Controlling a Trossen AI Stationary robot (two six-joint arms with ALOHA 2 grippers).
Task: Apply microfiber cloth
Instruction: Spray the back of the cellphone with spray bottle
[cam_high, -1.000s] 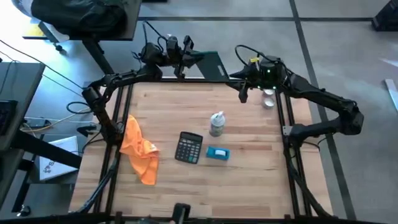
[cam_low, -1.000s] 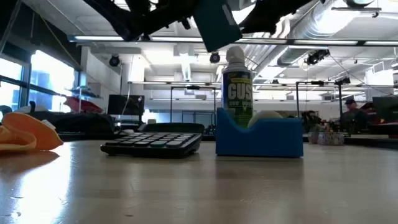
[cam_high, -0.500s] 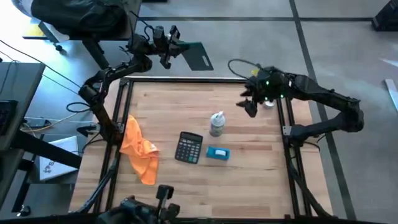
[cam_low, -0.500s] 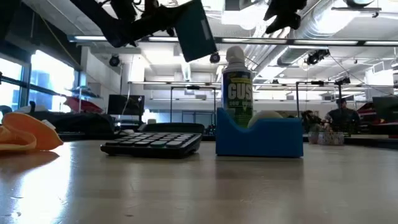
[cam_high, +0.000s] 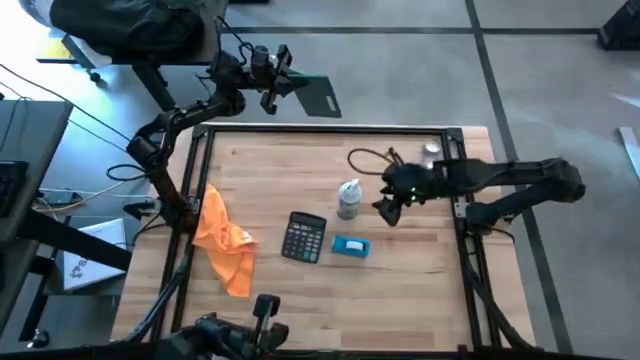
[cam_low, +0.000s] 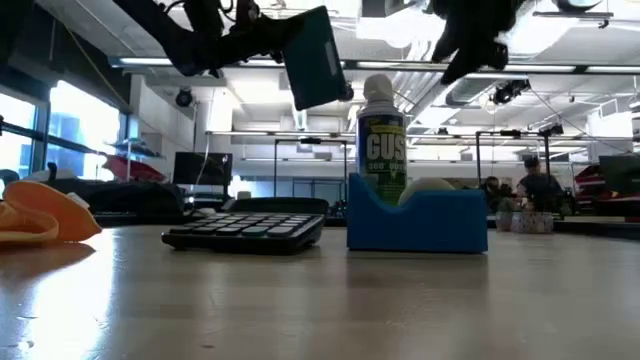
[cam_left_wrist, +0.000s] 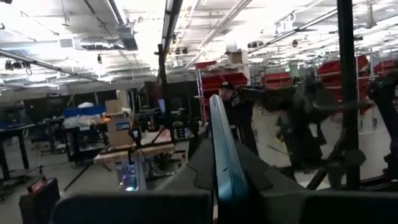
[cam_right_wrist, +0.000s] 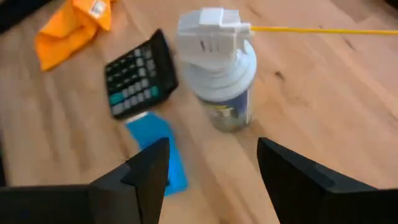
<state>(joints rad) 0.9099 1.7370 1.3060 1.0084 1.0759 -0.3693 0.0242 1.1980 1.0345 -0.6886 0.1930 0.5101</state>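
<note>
The orange microfiber cloth (cam_high: 223, 240) lies crumpled on the table's left side, also visible in the right wrist view (cam_right_wrist: 68, 28) and the low view (cam_low: 40, 222); no gripper touches it. A black calculator (cam_high: 304, 238), a blue tape dispenser and a white-capped spray can (cam_high: 349, 198) stand mid-table. My right gripper (cam_high: 388, 210) hovers open just right of the can (cam_right_wrist: 221, 74), touching nothing. My left gripper (cam_high: 283, 82) is beyond the table's far edge, shut on a teal slab (cam_high: 318, 93). My left gripper pinches the teal slab's two flat faces (cam_left_wrist: 222, 177) between its two fingers, at the slab's end nearest the arm. The fingers come level from the left. The slab sticks out past them, tilted (cam_low: 312, 58), clear in the air high above the table.
A small round silvery object (cam_high: 431, 152) sits near the table's far right corner. The can's yellow straw (cam_right_wrist: 311, 29) points sideways. People show in the room behind (cam_low: 535, 185). Bare wood lies along the near edge (cam_high: 330, 310).
My right gripper has come from the far edge toward the near edge and down, ending beside the spray can. My left gripper has carried the teal slab a little left and farther beyond the far edge, then held still.
</note>
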